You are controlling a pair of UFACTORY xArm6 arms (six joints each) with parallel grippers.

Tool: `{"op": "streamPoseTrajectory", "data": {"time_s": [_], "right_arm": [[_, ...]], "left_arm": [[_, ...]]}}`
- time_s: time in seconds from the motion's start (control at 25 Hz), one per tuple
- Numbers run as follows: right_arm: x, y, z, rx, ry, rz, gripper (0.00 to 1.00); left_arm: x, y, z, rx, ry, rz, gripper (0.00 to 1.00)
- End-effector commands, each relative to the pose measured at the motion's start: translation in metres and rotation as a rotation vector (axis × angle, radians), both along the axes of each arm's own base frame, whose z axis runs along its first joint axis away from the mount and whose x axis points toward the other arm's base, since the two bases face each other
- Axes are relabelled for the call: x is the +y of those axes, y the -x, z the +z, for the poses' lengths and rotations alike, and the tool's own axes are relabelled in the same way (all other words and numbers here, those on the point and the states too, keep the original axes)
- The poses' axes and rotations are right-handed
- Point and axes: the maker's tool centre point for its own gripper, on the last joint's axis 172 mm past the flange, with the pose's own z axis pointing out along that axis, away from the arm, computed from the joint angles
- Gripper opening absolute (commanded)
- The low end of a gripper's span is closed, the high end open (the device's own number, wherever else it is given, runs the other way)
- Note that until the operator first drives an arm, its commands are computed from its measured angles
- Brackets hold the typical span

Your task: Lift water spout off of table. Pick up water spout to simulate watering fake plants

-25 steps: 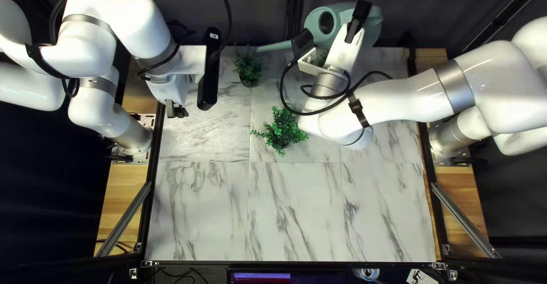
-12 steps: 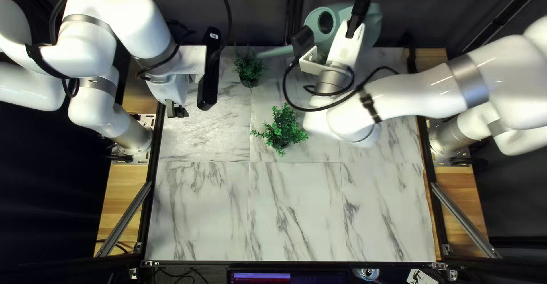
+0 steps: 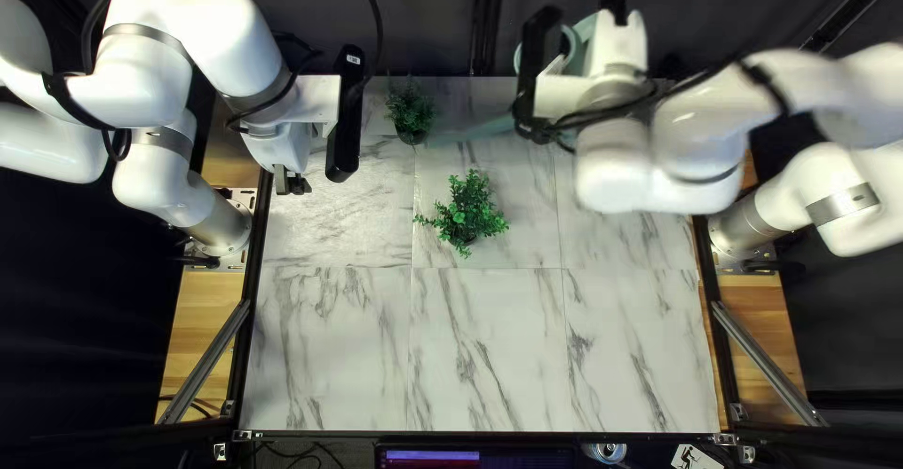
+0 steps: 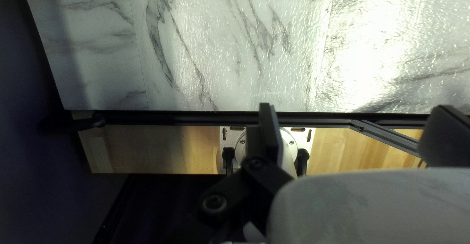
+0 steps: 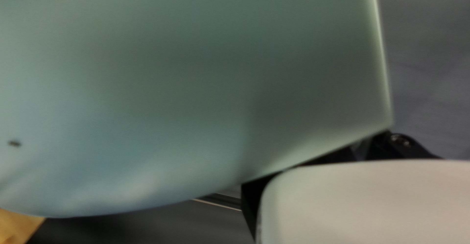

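Note:
The pale teal watering can (image 3: 577, 35) hangs in the air at the far edge of the table, mostly hidden behind my right wrist. Its long spout (image 3: 474, 130) slants down, blurred, toward the small far plant (image 3: 410, 111). My right gripper (image 3: 611, 12) is shut on the can; in the right wrist view the can's body (image 5: 183, 90) fills the picture and hides most of the fingers. A second, bushier plant (image 3: 464, 211) stands mid-table, nearer than the spout. My left gripper (image 4: 358, 137) is open and holds nothing, hovering over the table's left edge.
The marble table (image 3: 480, 349) stretches toward the near edge. The left arm's base plate (image 4: 293, 148) and wooden side shelf (image 4: 158, 148) lie under the left gripper. A black frame rail (image 3: 254, 243) runs along the left edge.
My right arm has rolled its wrist and swung right, tipping the can so the spout drops toward the far plant. The left arm and both plants have not moved.

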Motion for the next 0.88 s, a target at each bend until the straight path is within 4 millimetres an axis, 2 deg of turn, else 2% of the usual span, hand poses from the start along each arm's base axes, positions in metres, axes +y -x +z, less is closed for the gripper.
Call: {"op": "streamPoseTrajectory", "data": {"time_s": [0.04,0.12,0.24,0.32,0.44,0.68,0.88], "right_arm": [[-0.026,0.025,-0.010,-0.041,-0.054,-0.030,0.00],[-0.041,0.045,-0.009,-0.048,-0.066,-0.057,0.00],[-0.053,0.068,-0.004,-0.060,-0.080,-0.085,0.00],[-0.059,0.092,0.001,-0.077,-0.090,-0.109,0.00],[-0.061,0.118,0.003,-0.102,-0.086,-0.143,0.00],[-0.061,0.172,-0.008,-0.125,-0.050,-0.268,0.00],[-0.053,0.200,-0.013,-0.138,-0.031,-0.347,0.00]], "left_arm": [[0.000,0.000,0.000,0.000,0.000,0.000,1.00],[0.000,0.000,0.000,0.000,0.000,0.000,1.00],[0.000,0.000,0.000,0.000,0.000,0.000,1.00],[0.000,0.000,0.000,0.000,0.000,0.000,1.00],[0.000,0.000,0.000,0.000,0.000,0.000,1.00],[0.000,0.000,0.000,0.000,0.000,0.000,1.00],[0.000,0.000,0.000,0.000,0.000,0.000,1.00]]}}
